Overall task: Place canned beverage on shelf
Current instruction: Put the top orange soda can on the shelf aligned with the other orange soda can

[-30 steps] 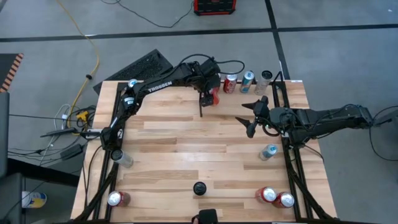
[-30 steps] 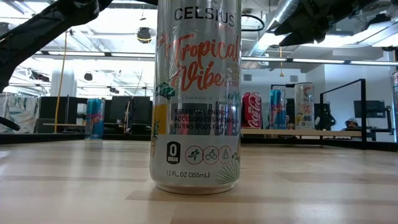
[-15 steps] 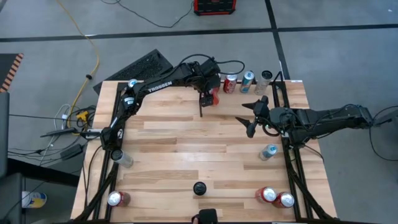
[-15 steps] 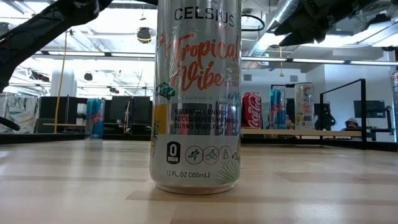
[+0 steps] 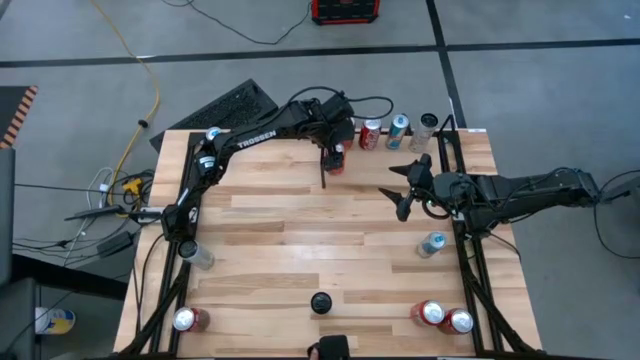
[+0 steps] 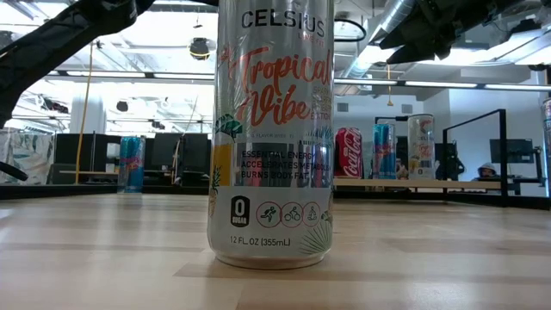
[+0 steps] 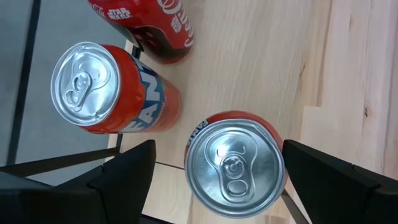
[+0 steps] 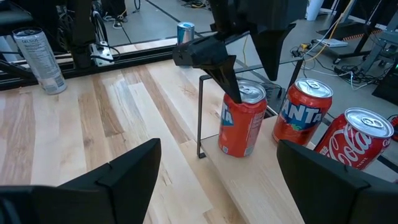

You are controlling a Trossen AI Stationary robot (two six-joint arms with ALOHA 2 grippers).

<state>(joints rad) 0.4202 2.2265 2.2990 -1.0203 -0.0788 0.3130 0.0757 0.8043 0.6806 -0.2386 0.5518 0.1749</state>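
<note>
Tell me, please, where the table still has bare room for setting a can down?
The wide middle of the table is bare, from the left hand down to the Celsius can. The far-edge shelf is crowded with standing cans.

Upright orange Fanta can (image 8: 242, 120) on shelf (image 8: 261, 177)

Grey concrete floor (image 5: 520, 25) surrounds the wooden table (image 5: 300, 240), crossed by dark seams. A yellow cable (image 5: 128, 50), a black keyboard (image 5: 225, 108) and a red case (image 5: 345, 10) lie there. Beyond, ceiling ducts (image 6: 392, 17) and strip lights (image 6: 129, 79) hang overhead.
</note>
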